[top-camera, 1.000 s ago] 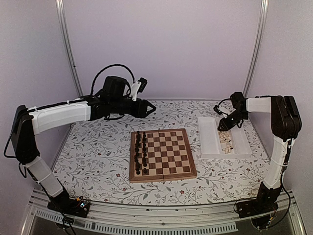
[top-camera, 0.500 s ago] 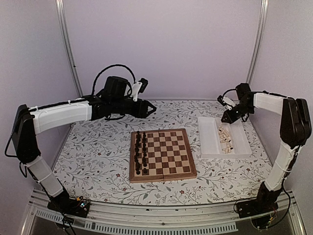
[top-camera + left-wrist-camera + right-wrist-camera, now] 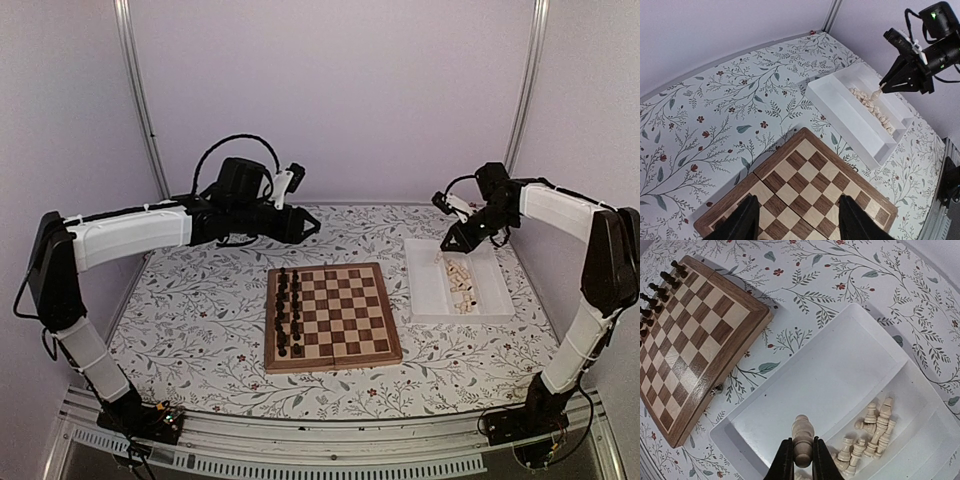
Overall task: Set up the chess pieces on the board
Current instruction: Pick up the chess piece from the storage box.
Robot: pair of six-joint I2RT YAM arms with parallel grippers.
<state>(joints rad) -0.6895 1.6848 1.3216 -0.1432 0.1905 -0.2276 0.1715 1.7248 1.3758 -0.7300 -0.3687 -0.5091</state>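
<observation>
Floral table point(image 3: 200, 300) bears: board point(image 3: 335, 315), dark pieces point(image 3: 288, 310) along its left side, right side bare; tray point(image 3: 425, 285) right of board, pale pieces point(image 3: 460, 285) loose inside; right gripper point(image 3: 801, 460) above tray, clenched on one pale piece point(image 3: 802, 437), one end protruding past the tips; left gripper point(image 3: 797, 222) raised beyond board's far left corner, released, empty. Hazard: thin pinch may let piece pivot or drop in transit; a tilted set-down would topple it.
</observation>
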